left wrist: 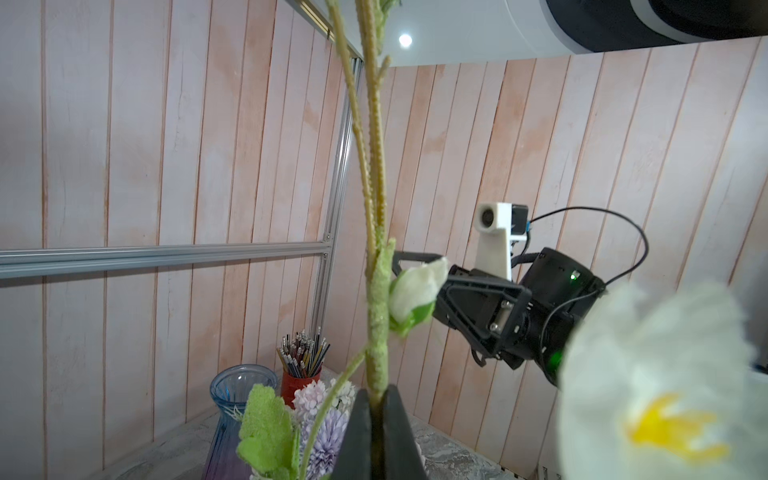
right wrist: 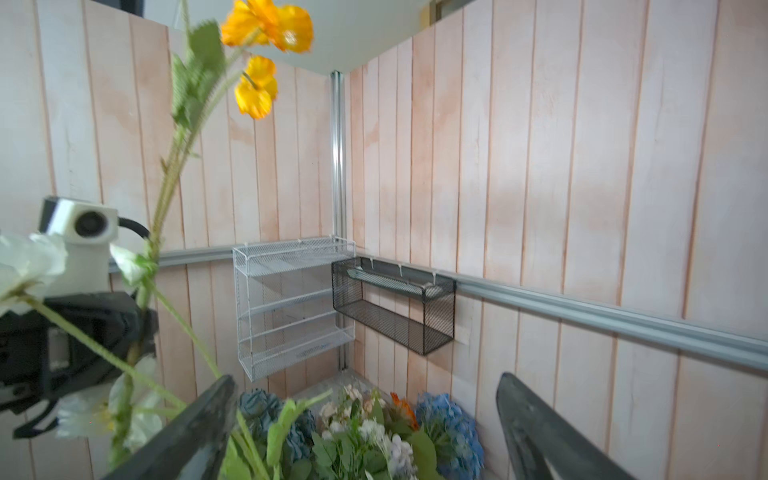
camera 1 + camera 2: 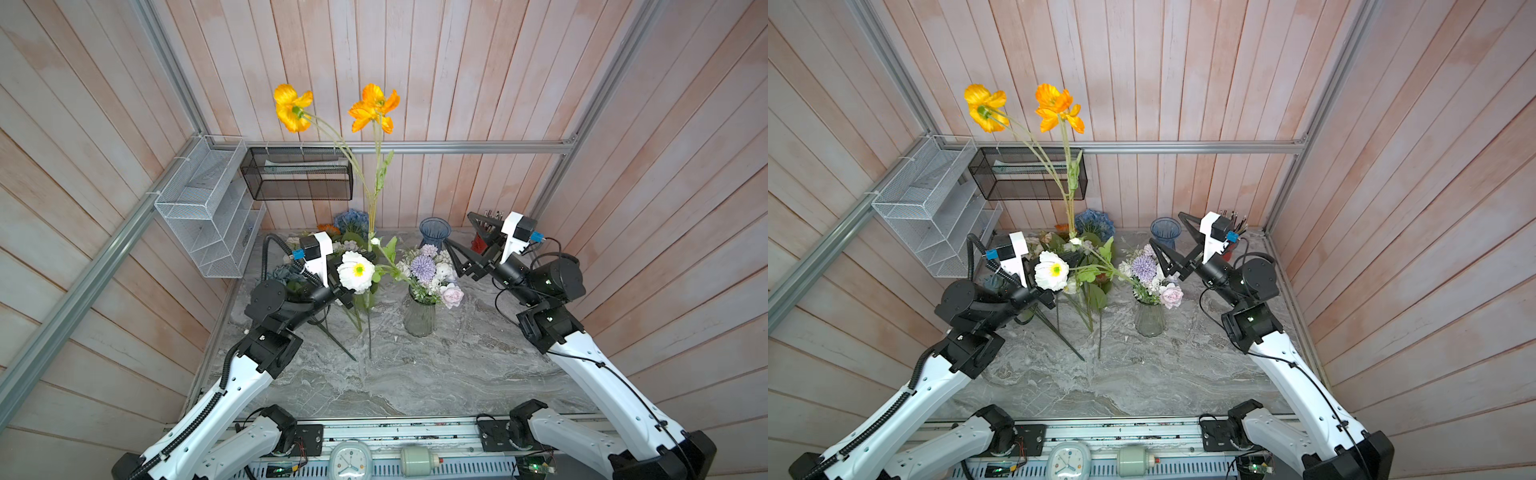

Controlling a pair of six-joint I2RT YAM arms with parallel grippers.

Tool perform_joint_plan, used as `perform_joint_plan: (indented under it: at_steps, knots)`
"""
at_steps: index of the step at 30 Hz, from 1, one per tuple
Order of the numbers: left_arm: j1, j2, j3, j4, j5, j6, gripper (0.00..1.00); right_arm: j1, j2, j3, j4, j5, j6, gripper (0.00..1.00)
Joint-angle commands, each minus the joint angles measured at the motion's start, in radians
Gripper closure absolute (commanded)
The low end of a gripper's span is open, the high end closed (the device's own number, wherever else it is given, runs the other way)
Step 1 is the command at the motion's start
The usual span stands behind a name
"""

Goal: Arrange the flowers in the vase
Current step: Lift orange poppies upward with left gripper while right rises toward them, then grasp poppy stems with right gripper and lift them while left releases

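A grey marble table point(image 3: 415, 374) is seen from above, with a clear glass vase point(image 3: 419, 318) set near its middle and lilac and white blooms point(image 3: 424, 268) standing in it. Just left of the vase, loose green stems point(image 3: 357, 320) are laid flat on the table. Above them, the left claw point(image 1: 377, 395) is clamped tight on a long poppy stem point(image 3: 376, 199), which is held upright. A white poppy point(image 3: 355, 270) is carried level with the vase's blooms, and two orange poppies point(image 3: 291, 106) are raised far above the vase. To the right of the vase and slightly behind it, the right claw point(image 3: 459, 227) is spread wide with nothing in it. Behind the vase, a blue vase point(image 3: 434, 232) is seen, and more flowers point(image 3: 353, 222) are heaped to the left.
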Motion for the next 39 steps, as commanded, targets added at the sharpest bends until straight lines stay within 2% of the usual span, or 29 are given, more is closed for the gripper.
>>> perform_joint_plan:
  at_steps: [1, 5, 11, 15, 21, 30, 34, 39]
  knots:
    - [-0.003, 0.005, 0.051, -0.045, 0.028, 0.062, 1.0, 0.032, 0.075, 0.109, 0.051, -0.124, 0.015, 0.04]
    - [-0.004, 0.006, 0.056, -0.089, 0.025, 0.098, 1.0, 0.083, 0.167, 0.185, 0.104, -0.158, 0.036, 0.05]
    - [-0.004, -0.022, 0.047, -0.108, -0.014, 0.146, 1.0, 0.186, 0.295, 0.328, 0.079, -0.186, -0.035, 0.07]
    - [-0.003, -0.026, 0.047, -0.113, -0.026, 0.173, 1.0, 0.19, 0.392, 0.426, 0.112, -0.247, 0.069, 0.13]
    - [-0.003, -0.023, 0.038, -0.121, -0.065, 0.201, 1.0, 0.199, 0.469, 0.46, 0.243, -0.324, 0.227, 0.27]
    - [-0.004, 0.018, 0.078, -0.143, -0.093, 0.249, 1.0, 0.238, 0.535, 0.515, 0.251, -0.375, 0.262, 0.37]
    - [-0.004, 0.038, 0.105, -0.164, -0.084, 0.258, 1.0, 0.24, 0.561, 0.552, 0.263, -0.393, 0.295, 0.49]
    - [-0.003, 0.032, 0.096, -0.154, -0.087, 0.258, 1.0, 0.24, 0.567, 0.563, 0.248, -0.399, 0.289, 0.76]
